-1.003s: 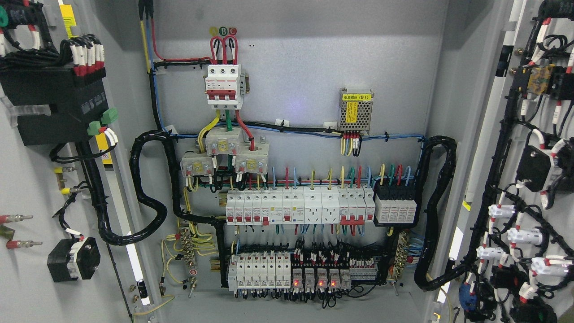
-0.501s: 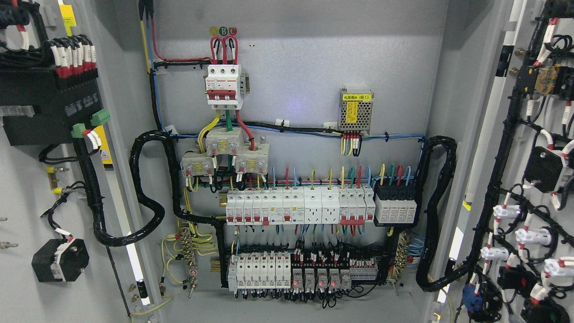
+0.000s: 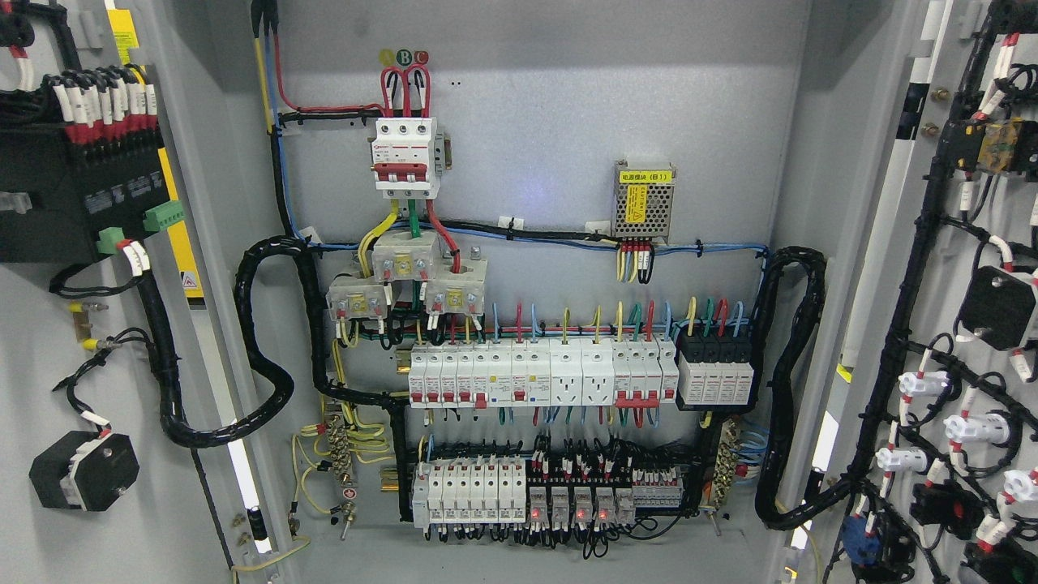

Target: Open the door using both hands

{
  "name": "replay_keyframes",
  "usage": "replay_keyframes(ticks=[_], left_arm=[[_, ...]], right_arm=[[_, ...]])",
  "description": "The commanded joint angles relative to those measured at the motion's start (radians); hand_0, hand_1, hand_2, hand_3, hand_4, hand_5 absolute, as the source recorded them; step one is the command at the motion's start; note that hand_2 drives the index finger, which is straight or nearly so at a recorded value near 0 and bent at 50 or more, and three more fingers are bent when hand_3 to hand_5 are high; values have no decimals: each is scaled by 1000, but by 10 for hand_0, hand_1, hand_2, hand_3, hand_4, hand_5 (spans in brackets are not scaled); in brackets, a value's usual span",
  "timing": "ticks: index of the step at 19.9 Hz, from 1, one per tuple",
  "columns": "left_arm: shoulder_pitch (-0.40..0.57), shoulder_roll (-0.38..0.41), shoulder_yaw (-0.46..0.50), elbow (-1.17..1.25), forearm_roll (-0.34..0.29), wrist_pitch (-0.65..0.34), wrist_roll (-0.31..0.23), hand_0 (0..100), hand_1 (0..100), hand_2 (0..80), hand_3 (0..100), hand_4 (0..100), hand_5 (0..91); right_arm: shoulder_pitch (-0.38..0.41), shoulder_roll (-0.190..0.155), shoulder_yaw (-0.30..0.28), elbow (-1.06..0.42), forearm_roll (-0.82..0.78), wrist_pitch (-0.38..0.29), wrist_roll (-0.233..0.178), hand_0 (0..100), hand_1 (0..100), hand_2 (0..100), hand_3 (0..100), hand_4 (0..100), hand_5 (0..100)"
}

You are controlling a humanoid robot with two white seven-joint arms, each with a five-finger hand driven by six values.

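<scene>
Between both open doors (image 3: pixel 49 341), wired cabinet interior (image 3: pixel 535 203); neither hand visible, state unknowable

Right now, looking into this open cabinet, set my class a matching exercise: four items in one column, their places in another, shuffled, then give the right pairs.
Items:
1. three-pole breaker
2. mesh-covered power supply
3. left door
4. row of red-lit relays

Places:
A. bottom centre of the back panel
B. swung out at the picture's left edge
C. upper centre, under the red wire loops
D. right of centre, below a yellow label

Pairs: 1-C, 2-D, 3-B, 4-A
</scene>
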Motion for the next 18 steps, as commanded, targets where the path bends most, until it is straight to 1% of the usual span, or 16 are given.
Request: replay_keyframes(ticks=[1,3,6,10,13,14,18], left_arm=[[-23,98,97,115,77,19,-22,120,556,0,0,0,0],[-52,139,99,174,89,19,-41,120,556,0,0,0,0],[-61,174,97,203,143,19,-47,120,556,0,0,0,0],[-63,188,97,217,149,19,-50,120,556,0,0,0,0],[-70,191,97,229,163,19,-59,120,556,0,0,0,0],[-72,191,97,234,170,19,-68,120,556,0,0,0,0],[-93,210,99,283,177,19,-72,120,556,0,0,0,0]], right_arm=[[2,3,-67,6,-10,-2,3,0,500,40,0,0,0],[2,3,-75,11,-54,-2,3,0,500,40,0,0,0],[10,3,-75,17,-99,-2,4,0,500,40,0,0,0],[17,0,-74,18,-111,-2,4,0,500,40,0,0,0],[17,-2,-71,18,-184,-2,6,0,500,40,0,0,0],[19,-2,-71,18,-188,-2,8,0,500,40,0,0,0],[17,-6,-74,18,-195,-2,9,0,500,40,0,0,0]])
